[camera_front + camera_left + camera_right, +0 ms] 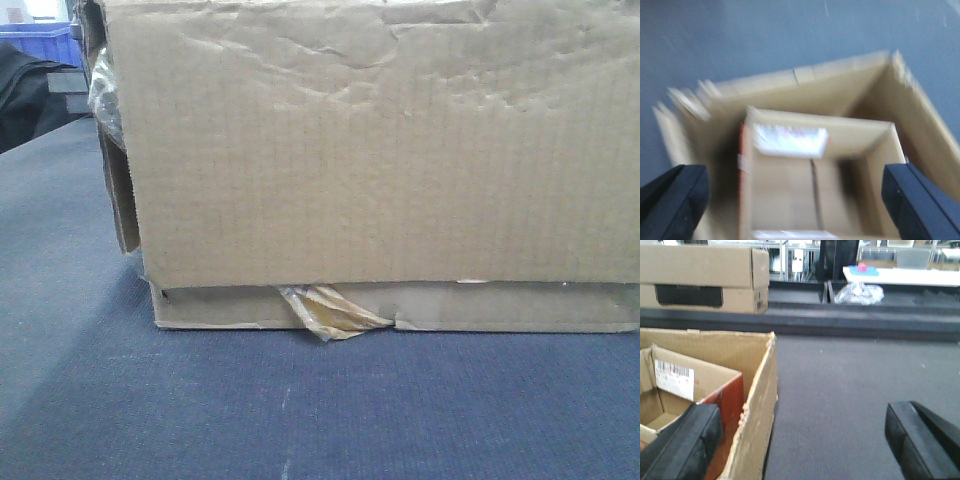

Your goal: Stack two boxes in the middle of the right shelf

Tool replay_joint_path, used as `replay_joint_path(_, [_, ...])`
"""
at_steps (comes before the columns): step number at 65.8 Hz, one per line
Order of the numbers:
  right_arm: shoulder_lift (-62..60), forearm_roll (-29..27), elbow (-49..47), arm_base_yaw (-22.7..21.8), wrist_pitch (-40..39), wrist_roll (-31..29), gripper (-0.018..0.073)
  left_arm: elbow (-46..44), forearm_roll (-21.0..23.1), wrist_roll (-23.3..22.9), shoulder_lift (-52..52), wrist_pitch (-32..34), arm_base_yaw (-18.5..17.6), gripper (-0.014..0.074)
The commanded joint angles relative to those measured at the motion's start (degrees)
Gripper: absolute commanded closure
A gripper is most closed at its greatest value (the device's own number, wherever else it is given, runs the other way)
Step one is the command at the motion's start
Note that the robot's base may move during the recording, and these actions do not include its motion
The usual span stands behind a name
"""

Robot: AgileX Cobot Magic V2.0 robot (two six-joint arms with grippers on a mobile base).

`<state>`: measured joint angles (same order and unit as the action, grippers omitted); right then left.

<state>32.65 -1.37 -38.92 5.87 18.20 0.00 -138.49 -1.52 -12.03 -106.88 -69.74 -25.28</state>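
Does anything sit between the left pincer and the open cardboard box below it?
Nothing visible does. The left pincer is open and looks straight down into the big box, with only a smaller box nested inside it. The view is blurred, so small things could be missed.

Creased cardboard box [380, 150] on blue carpet [300, 410]; torn tape [330, 312] at bottom seam

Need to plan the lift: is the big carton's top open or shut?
Open: both wrist views look past its rim into the large carton, where a smaller open box sits inside.
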Motion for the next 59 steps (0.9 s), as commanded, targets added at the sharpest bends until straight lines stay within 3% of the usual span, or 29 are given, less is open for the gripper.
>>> replay_joint_path(1, [0.43, 0.1, -2.03, 0.09, 1.34, 0.0, -0.001, -2.09, -4.7, 0.97, 2.75, -0.22, 0.9, -0.0005])
replay_joint_path(15, [5.35, 0.1, -11.23, 0.09, 5.45, 0.0, -0.001, -0.95, -2.16, 4.17, 6.3, -0.22, 5.32, -0.0005])
replay_joint_path(25, [12.66, 0.1, -19.93, 0.09, 12.32, 0.0, -0.001, 6.09, -2.16, 4.93, 9.49, -0.22, 7.45, -0.0005])
replay_joint_path(44, [26.73, 0.1, -35.09, 3.68, 26.82, -3.73, -0.001, 25.08, -1.25, 5.39, 15.52, -0.22, 7.92, -0.0005])
replay_joint_path(59, [38.29, -0.01, -43.17, 6.28, 41.3, -5.49, -0.001, 33.66, 3.83, 5.39, 15.63, -0.22, 7.14, -0.0005])
